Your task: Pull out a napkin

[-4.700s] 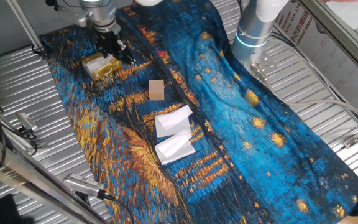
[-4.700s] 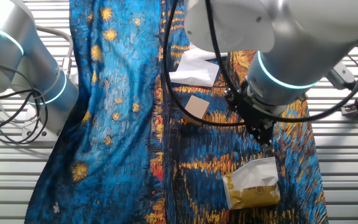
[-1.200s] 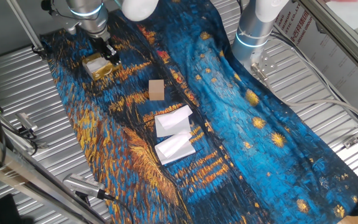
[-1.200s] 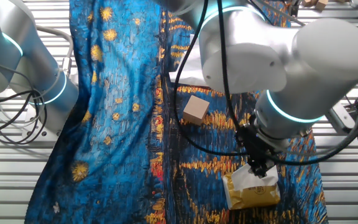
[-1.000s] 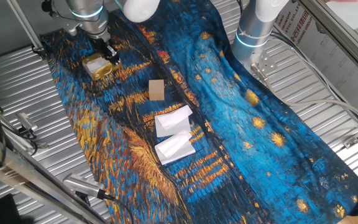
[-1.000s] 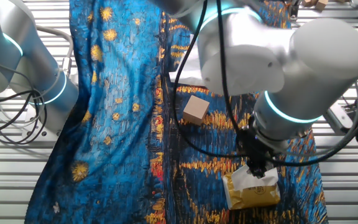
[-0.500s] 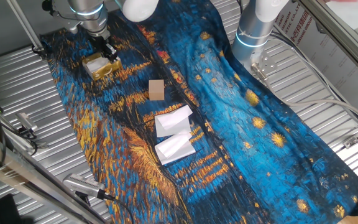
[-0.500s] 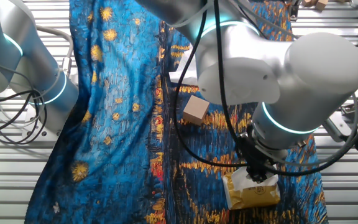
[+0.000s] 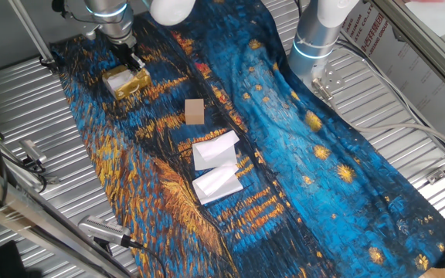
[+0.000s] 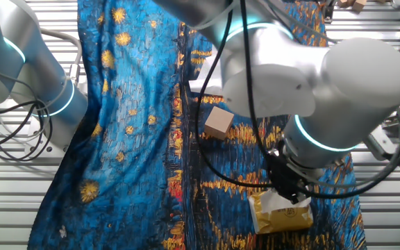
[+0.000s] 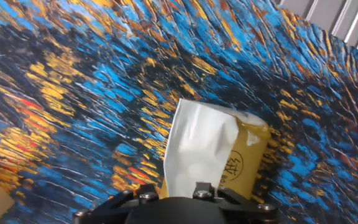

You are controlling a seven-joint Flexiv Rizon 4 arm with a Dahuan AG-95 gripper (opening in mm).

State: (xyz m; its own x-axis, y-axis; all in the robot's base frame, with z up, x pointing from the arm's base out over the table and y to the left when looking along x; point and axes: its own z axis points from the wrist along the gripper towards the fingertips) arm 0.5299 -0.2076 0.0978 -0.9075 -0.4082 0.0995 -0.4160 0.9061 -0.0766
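The shiny gold packet (image 9: 126,83) lies at the cloth's far left end; it also shows in the other fixed view (image 10: 283,219) and in the hand view (image 11: 246,163). The white napkin (image 11: 197,146) sticks out of the packet's top and runs smooth and taut toward the black gripper base (image 11: 174,210). My gripper (image 9: 134,62) points down onto the packet's top edge, its narrow fingers together at the white paper (image 10: 281,203). The fingertips are hidden in the hand view.
A wooden block (image 9: 195,111) stands on the blue-and-gold cloth (image 9: 300,162) right of the packet. Two white folded napkins (image 9: 214,150) (image 9: 218,184) lie beyond it. A second robot arm (image 9: 319,31) stands at the table's back. Ribbed metal table (image 9: 29,116) surrounds the cloth.
Over the last seconds my gripper came left and down from beside the packet onto its top. In the last second it stays there, shifting only slightly.
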